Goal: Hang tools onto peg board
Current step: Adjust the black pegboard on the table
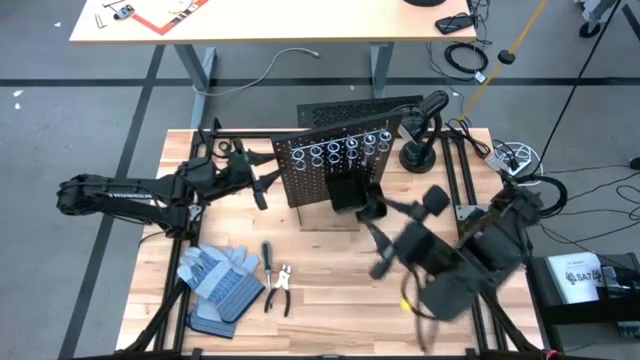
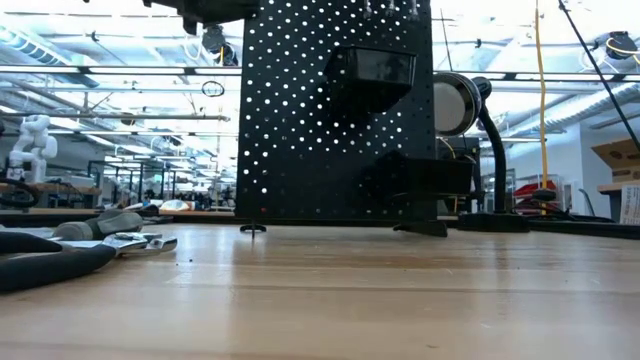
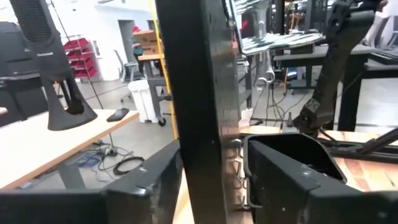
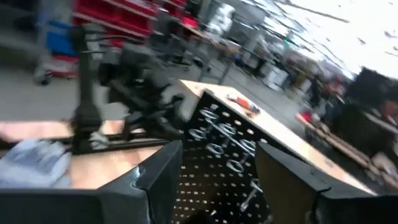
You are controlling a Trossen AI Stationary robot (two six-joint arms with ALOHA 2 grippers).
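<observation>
Nearest the table's [image 1: 330,290] front edge lie the grey-and-blue work gloves [image 1: 215,280]. Just beside them are the pliers [image 1: 280,290], and the thin screwdriver [image 1: 268,255] lies a little farther in. Both rest flat on the wood, well apart from either of my arms. Farther back, my right tool [image 1: 375,240] hangs over the table just in front of the peg board [image 1: 330,170]. Through its wrist camera its fingers [image 4: 155,174] stand spread, with nothing but the perforated panel and the silver ring holders [image 4: 217,140] showing between them, so it is released and empty. That picture is smeared, so I would not swear how close it is to the board. The board stands upright near the middle of the table, with a small black bin [image 1: 350,195] on its front and the row of rings along its top. My left tool [image 1: 265,188] is at the board's left edge. In its wrist view the fingers [image 3: 143,186] sit on either side of that dark edge [image 3: 193,112], apart rather than clenched, holding nothing. Beyond the board a black desk lamp [image 1: 420,150] stands near the table's far right corner.
</observation>
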